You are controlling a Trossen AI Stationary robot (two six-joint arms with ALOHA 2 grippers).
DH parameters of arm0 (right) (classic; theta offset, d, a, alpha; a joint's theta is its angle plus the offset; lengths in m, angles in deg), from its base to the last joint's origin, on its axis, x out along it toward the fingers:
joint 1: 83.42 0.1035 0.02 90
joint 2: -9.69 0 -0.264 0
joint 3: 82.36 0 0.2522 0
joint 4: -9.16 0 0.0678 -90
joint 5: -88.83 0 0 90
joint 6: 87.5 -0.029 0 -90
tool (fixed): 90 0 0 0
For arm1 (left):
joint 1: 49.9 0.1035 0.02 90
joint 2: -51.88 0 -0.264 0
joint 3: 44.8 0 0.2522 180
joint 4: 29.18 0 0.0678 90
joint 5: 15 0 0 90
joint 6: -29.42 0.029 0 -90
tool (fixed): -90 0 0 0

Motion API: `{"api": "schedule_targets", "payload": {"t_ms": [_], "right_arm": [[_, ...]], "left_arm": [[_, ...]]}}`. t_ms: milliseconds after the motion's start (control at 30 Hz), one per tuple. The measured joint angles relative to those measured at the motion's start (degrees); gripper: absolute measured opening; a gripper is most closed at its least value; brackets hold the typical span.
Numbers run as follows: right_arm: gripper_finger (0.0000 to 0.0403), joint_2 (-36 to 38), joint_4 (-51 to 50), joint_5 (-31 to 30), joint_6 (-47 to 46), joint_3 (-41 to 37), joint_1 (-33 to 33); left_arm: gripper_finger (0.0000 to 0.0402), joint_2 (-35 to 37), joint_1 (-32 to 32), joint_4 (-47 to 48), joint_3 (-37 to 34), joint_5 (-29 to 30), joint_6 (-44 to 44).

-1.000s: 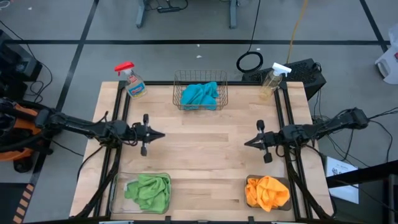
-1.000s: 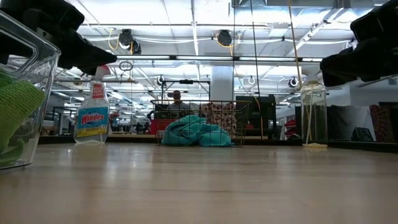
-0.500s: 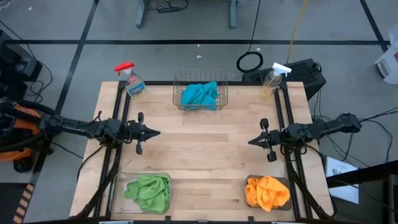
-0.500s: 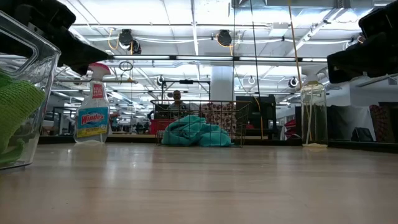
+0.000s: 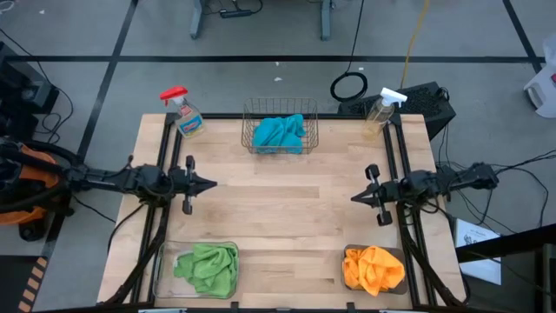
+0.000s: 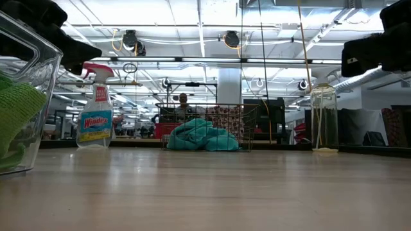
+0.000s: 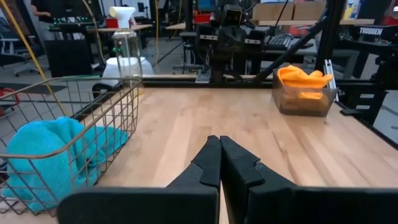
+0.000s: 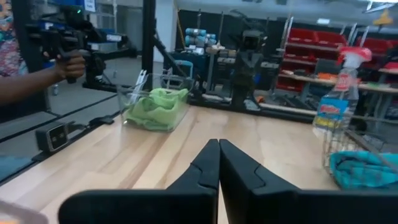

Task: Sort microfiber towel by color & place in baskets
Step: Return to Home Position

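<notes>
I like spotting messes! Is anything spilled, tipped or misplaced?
Nothing stands out. Teal towels lie in the wire basket, green towels in the clear bin, orange towels in the dark bin. The red-topped spray bottle and the white-topped spray bottle stand upright. The left gripper and right gripper are shut.

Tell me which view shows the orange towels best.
The high view: it looks straight down on the whole heap of orange towels, unobstructed in their bin. The left wrist view shows them from the side, across the table, partly behind the bin's wall. The low view does not show them, and the right wrist view shows only a sliver of orange.
</notes>
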Motion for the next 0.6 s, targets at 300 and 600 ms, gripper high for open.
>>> {"api": "schedule_targets", "payload": {"t_ms": [300,600], "right_arm": [[0.0,0.67,0.48,2.22,1.41,0.0,-4.46],[0.0,0.6,0.25,5.97,-0.26,0.0,-7.38]], "left_arm": [[0.0004,4.49,0.0,5.01,0.04,0.71,0.41],[0.0004,4.47,0.02,-4.0,-2.88,0.97,3.61]]}}
